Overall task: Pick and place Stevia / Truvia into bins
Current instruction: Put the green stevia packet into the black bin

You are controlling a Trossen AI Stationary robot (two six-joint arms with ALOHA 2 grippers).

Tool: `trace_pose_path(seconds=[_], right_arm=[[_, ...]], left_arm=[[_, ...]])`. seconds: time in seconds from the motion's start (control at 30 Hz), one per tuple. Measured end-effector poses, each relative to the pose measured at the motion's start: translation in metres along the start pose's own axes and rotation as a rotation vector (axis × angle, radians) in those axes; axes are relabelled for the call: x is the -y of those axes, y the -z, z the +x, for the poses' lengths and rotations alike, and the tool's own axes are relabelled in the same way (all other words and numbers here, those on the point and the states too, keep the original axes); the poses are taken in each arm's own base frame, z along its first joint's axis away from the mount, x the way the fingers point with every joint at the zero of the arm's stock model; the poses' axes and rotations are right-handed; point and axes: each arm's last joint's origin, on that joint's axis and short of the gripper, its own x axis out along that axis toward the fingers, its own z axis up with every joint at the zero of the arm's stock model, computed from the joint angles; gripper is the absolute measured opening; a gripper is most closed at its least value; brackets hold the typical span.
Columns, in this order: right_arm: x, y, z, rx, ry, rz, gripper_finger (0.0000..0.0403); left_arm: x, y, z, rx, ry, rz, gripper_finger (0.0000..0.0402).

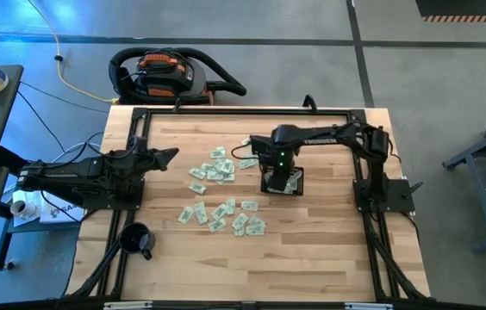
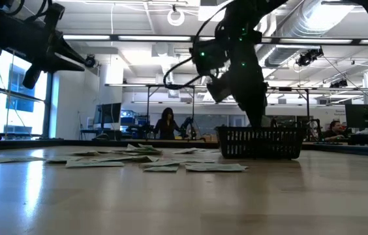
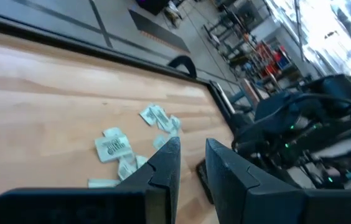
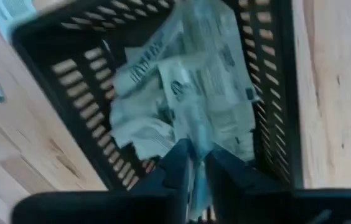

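High view: right end effector [image 1: 279, 179] down inside black mesh-walled basket [image 1: 295, 186] on pale wooden worktop [image 1: 329, 250], fingers pinched narrow on one paper Stevia sachet [image 4: 198, 177], above crumpled pile of others already in basket. Loose green-white flat sachets [image 1: 222, 194] scattered just beside basket. Round black mug [image 1: 137, 240] near front edge. Left end effector [image 1: 167, 156] raised, clear of sachets, fingers narrowly apart, holding nothing.

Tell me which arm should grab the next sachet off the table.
Left, probably. Its gripper hovers beside the loose sachets, holding nothing. The right gripper is down in the basket, a sachet between its fingers.
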Motion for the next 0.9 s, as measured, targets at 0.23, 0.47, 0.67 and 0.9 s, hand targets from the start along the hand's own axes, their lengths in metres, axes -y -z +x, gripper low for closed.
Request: trace_pose_path(seconds=[0.23,0.47,0.67,0.9], right_arm=[[-0.009,-0.011,-0.027,0.099,0.074,-0.084,0.0158],[0.03,-0.032,-0.061,0.279,0.235,-0.189,0.0237],[0.089,-0.061,-0.047,0.378,0.272,-0.184,0.0242],[0.099,-0.07,-0.013,0.234,0.276,-0.417,0.0243]], left_arm=[[0.001,0.0,0.0,-0.016,0.015,-0.005,0.0111],[0.001,-0.001,0.0,0.008,0.008,-0.011,0.0111],[0.001,-0.003,0.0,0.066,-0.021,-0.022,0.0111],[0.0,-0.004,0.0,0.119,-0.053,-0.072,0.0111]])
